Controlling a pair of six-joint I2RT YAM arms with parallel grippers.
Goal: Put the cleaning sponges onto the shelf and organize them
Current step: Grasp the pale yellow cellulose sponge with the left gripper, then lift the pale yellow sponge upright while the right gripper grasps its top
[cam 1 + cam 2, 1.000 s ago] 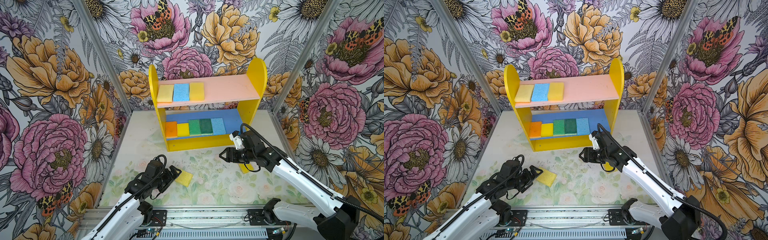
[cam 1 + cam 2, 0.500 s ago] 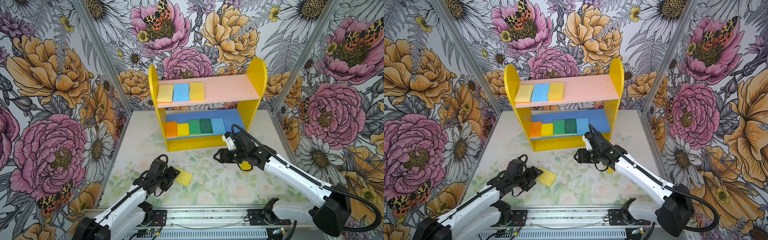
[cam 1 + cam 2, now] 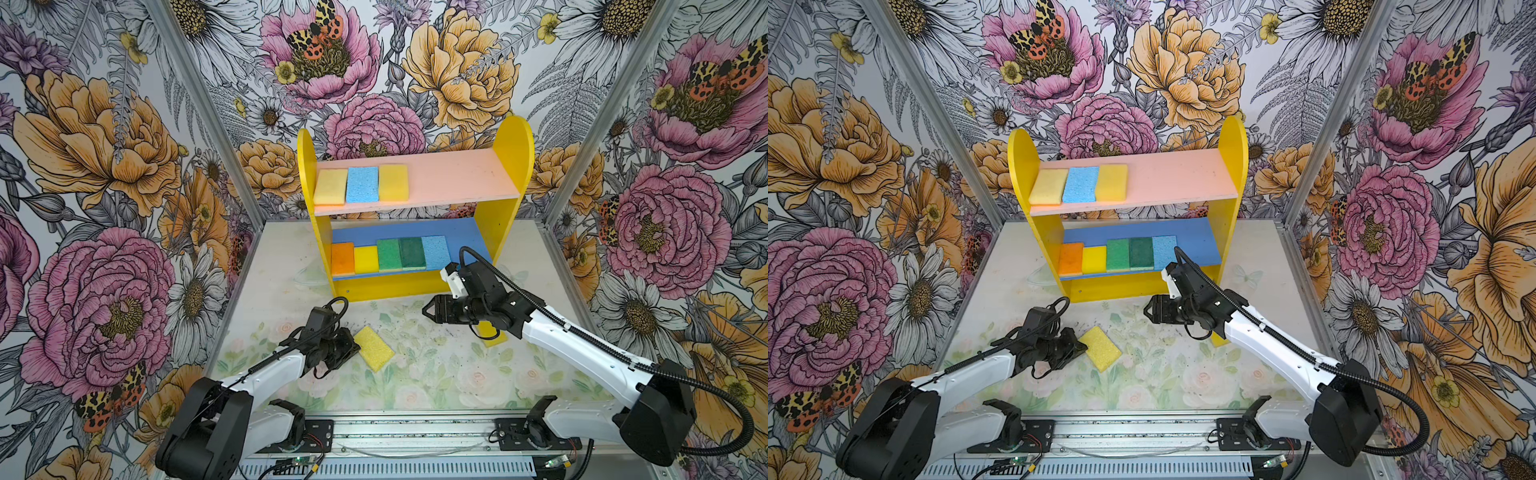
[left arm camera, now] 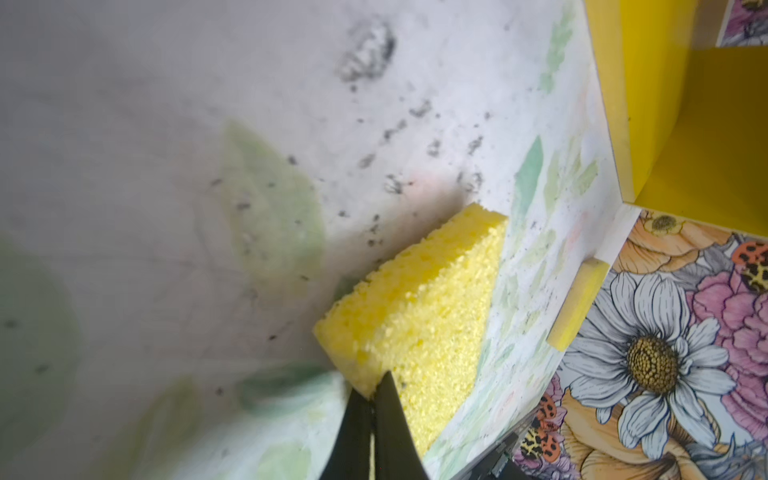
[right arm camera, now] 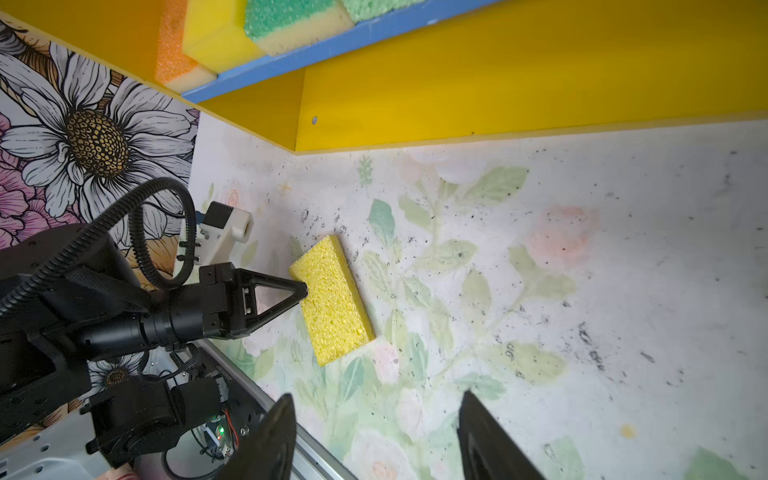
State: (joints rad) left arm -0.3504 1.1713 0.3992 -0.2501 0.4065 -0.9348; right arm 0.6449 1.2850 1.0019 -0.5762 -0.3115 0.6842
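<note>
**A:** Left gripper (image 4: 376, 399)?

**B:** Pressed together, right at one corner of the yellow sponge (image 4: 419, 316), flat on the table (image 3: 436, 374) in front of the shelf (image 3: 514, 141). Foam caught between the tips or not: impossible to tell.

**A:** Too shallow a bite, probably. Better to reopen, slide further in along the short edge, then close across the full thickness.

**B:** Then lift straight up before swinging, to avoid dragging over the table.

**A:** And the destination?

**B:** Pink upper board (image 3: 457, 174): bare on the right, beside the row of three. Blue lower board (image 3: 465, 232): five already, little room left.

**A:** Keep flat, line up with that upper row, release only once down.

**B:** Right gripper (image 5: 376, 395)?

**A:** Spread wide, empty, well above the table near the shelf's foot. Best kept clear of the left arm's path, or sent to the second yellow sponge (image 3: 496, 337) lying beneath that arm.
</note>
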